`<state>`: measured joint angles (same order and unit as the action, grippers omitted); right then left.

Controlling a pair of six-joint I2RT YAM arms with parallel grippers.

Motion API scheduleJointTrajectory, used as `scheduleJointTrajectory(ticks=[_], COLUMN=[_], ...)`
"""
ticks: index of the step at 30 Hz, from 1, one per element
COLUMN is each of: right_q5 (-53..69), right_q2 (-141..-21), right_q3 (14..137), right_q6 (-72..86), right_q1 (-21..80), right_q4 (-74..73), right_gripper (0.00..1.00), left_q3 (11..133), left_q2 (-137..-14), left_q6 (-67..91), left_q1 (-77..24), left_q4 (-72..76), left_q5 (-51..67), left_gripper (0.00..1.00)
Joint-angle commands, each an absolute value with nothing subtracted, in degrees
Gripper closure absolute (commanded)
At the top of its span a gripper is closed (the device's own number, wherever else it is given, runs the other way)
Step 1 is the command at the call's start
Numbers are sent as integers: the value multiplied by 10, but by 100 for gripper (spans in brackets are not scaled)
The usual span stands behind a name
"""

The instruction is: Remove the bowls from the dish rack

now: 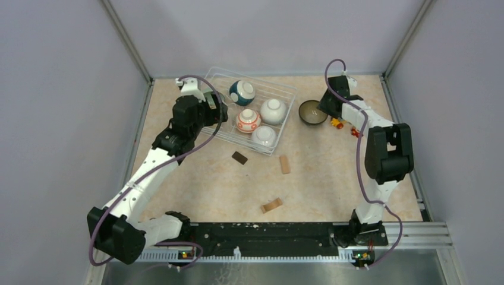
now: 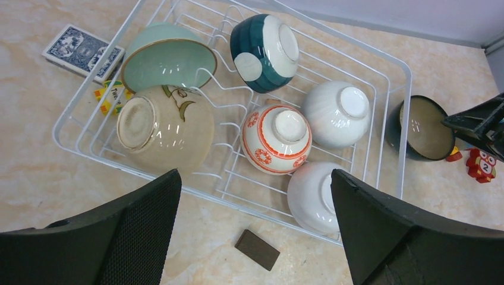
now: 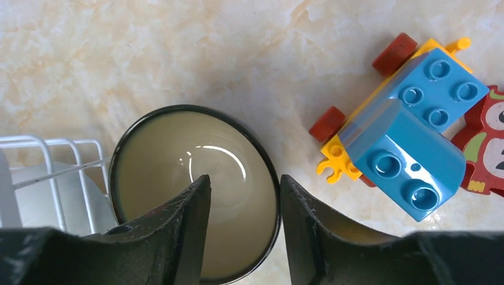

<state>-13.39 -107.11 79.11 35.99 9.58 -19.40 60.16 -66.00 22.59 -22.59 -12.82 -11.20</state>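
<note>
The white wire dish rack (image 1: 287, 113) holds several bowls. In the left wrist view these are pale green (image 2: 169, 56), beige (image 2: 163, 126), teal-and-white (image 2: 264, 51), orange-patterned (image 2: 277, 139) and two plain white ones (image 2: 337, 113) (image 2: 312, 196). A dark-rimmed bowl (image 3: 178, 166) stands upright on the table just right of the rack (image 3: 53, 145). My right gripper (image 3: 243, 181) is open astride its right rim, one finger inside and one outside. My left gripper (image 2: 254, 175) hangs open and empty above the rack's near edge (image 2: 409, 101).
A blue-and-yellow toy vehicle (image 3: 404, 130) and a red owl piece (image 3: 484, 148) lie right of the dark bowl. A dark block (image 2: 257, 249) sits in front of the rack, and two wooden blocks (image 1: 285, 164) (image 1: 271, 205) lie nearer. A blue patterned card (image 2: 83, 50) lies beyond the rack's left end.
</note>
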Motion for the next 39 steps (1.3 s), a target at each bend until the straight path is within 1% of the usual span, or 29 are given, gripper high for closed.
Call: scheduleJointTrajectory(ticks=[1,4,9,12,15,17,18,23,26,30,33,36,39], right_q5=[-114,-102,-40,-11,14,30,42,104,106,72,85,105,114], right_q2=[-1009,-986,-936,-893,-846,-815,-799,-726,-688,-640,-601,-564,-535], right_q3=[787,776,747,708,666,638,624,550,522,475,439,407,384], right_q6=[323,309,264,258,269,284,289,305,310,328,328,327,331], right_q1=[94,94,94,94,94,94,94,94,94,94,94,94,94], right_q4=[-139,-142,-131,-98,-64,-46,-35,36,40,37,55,76,93], right_gripper=[51,39,37,31,22,11,9,8,8,8,8,5,5], left_q3=[609,616,609,601,591,578,572,547,540,532,517,507,513], left_q2=[-657,-665,-663,-659,-656,-656,-655,-650,-656,-669,-678,-690,-706], left_q6=[224,228,245,261,282,297,306,334,337,358,373,390,423], left_q1=[-213,-209,-206,-206,-206,-206,-206,-206,-206,-206,-206,-205,-199], left_q4=[-120,-122,-103,-95,-82,-69,-63,-22,-5,36,78,116,132], left_q5=[-102,-92,-75,-72,-63,-56,-54,-55,-43,-30,-24,-41,-66], left_gripper=[1,1,1,1,1,1,1,1,1,1,1,1,1])
